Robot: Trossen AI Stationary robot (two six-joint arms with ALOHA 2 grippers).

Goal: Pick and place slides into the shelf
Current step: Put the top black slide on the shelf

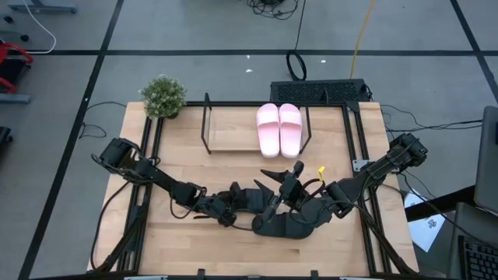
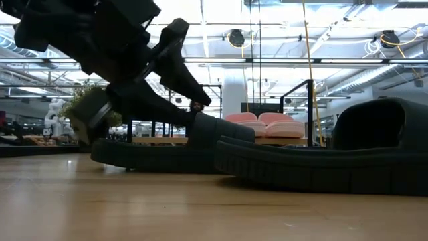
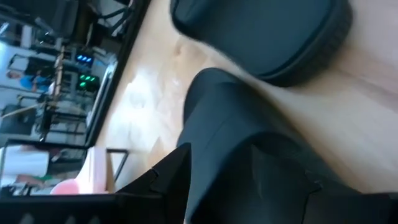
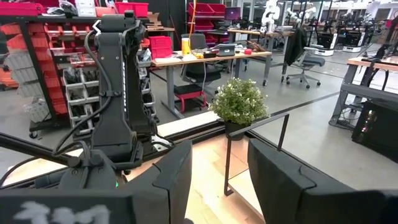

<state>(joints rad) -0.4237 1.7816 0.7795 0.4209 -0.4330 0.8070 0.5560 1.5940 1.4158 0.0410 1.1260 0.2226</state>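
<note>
From above, my left gripper sits at a black slide while both pink slides rest on the shelf. My left wrist view alone shows my fingers spread around that slide's strap. My right gripper hangs open above the other black slide

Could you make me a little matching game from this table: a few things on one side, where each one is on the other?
Things:
1. pink slides
2. black slides
3. potted plant
4. right hand

Places:
A. far left corner of the table
B. on the shelf, at its right end
C. lifted, between the shelf and the black slides
D. on the tabletop, near side

Pairs: 1-B, 2-D, 3-A, 4-C
</note>
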